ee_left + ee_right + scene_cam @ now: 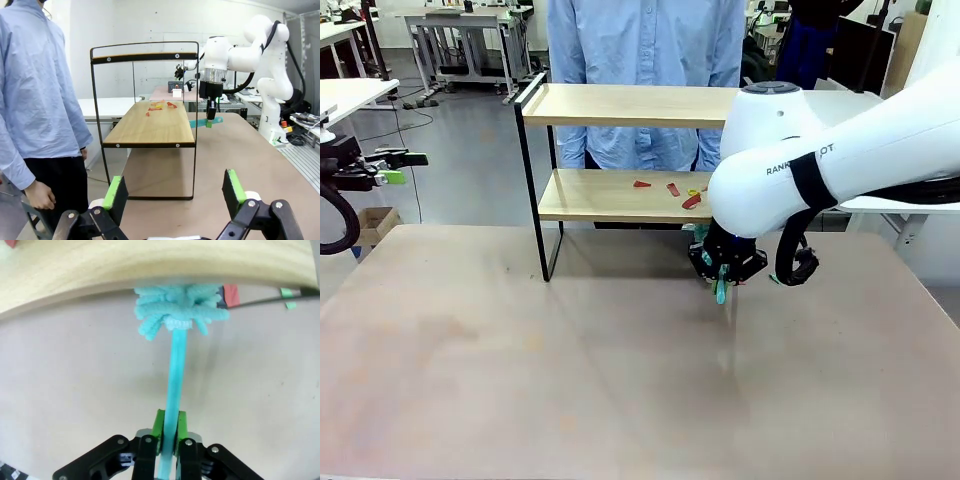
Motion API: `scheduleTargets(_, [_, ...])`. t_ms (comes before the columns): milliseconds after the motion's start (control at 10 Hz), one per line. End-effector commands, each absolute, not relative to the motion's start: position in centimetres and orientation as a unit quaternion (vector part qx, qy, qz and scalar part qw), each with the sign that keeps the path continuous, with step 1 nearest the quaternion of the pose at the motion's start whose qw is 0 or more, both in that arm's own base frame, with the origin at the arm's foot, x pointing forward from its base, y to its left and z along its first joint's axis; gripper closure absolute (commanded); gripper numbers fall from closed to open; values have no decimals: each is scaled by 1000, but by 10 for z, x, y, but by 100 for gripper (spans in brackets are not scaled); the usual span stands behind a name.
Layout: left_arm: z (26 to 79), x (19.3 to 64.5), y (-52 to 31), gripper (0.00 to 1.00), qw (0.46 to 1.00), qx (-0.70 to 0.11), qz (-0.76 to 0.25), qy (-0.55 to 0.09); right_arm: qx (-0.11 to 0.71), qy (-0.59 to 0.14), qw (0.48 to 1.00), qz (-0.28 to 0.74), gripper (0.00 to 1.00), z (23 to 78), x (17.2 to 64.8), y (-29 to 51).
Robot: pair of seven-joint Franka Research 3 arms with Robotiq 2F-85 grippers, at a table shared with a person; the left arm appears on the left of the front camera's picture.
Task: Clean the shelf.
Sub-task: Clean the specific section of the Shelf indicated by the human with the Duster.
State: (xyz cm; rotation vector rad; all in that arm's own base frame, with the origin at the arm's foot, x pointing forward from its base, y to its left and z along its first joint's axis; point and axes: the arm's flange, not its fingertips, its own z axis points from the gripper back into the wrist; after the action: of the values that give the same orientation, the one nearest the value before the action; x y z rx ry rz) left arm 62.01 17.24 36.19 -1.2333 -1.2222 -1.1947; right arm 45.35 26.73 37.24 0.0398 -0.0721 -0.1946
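Shelf [590, 195]: far middle of counter [570, 380], red scraps [670, 190] on lower board. Right fingers [159, 427]: pinching teal duster [175, 365] by its handle, long axis aimed ahead, head at that board's near edge. Left fingers [114, 195]: spread, far left.

The shelf [620, 105] has two pale honey-coloured wooden boards in a thin black frame. On its lower board lie red scraps [670, 188], with a yellowish bit among them. In front of the shelf, the duster [176, 315] is turquoise throughout, fluffy head and stem alike. The right pincer [168, 430] is black with bright green pads, and so is the left pincer [175, 192]. The arm [860, 140] beside the shelf is white with a black band. The surface [570, 360] under the shelf is plain pinkish beige. Behind the shelf, the person's shirt [640, 50] is light blue.
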Motion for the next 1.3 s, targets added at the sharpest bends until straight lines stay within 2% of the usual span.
scheduleTargets(0, [365,618,172,0,492,-507,-494,-507,12,-19,994,-103,87,357,466,264])
scheduleTargets(300, [365,618,172,0,492,-507,-494,-507,15,-24,995,-99,87,359,457,267])
scheduleTargets(500, [365,618,172,0,492,-507,-494,-507,43,-35,997,-45,87,378,447,243])
scheduleTargets(1200, [365,618,172,0,492,-507,-494,-507,58,-49,982,175,87,405,400,208])
